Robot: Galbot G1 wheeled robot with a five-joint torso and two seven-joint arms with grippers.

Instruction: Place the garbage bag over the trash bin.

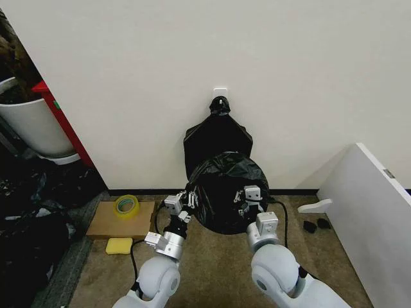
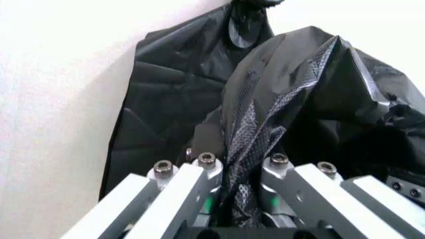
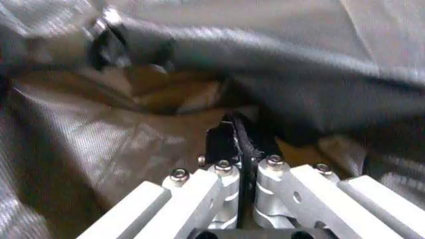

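Observation:
The garbage bag (image 1: 225, 183) is glossy black and held up by my grippers in front of the wall. The trash bin is hidden. My left gripper (image 1: 186, 201) is at the bag's left edge. In the left wrist view a crinkled fold of the bag (image 2: 299, 89) runs down between that gripper's (image 2: 242, 162) two fingers. My right gripper (image 1: 248, 196) is near the bag's middle. In the right wrist view it (image 3: 246, 162) pinches a thin strip of the black film (image 3: 299, 74).
A flat black knotted bundle (image 1: 215, 131) hangs from a white hook on the wall behind the bag. A cardboard piece (image 1: 103, 221) with a yellow tape roll (image 1: 126, 205) and a yellow sponge (image 1: 119, 245) lie left. A large white pot (image 1: 32, 125) stands far left, a white board (image 1: 372, 212) right.

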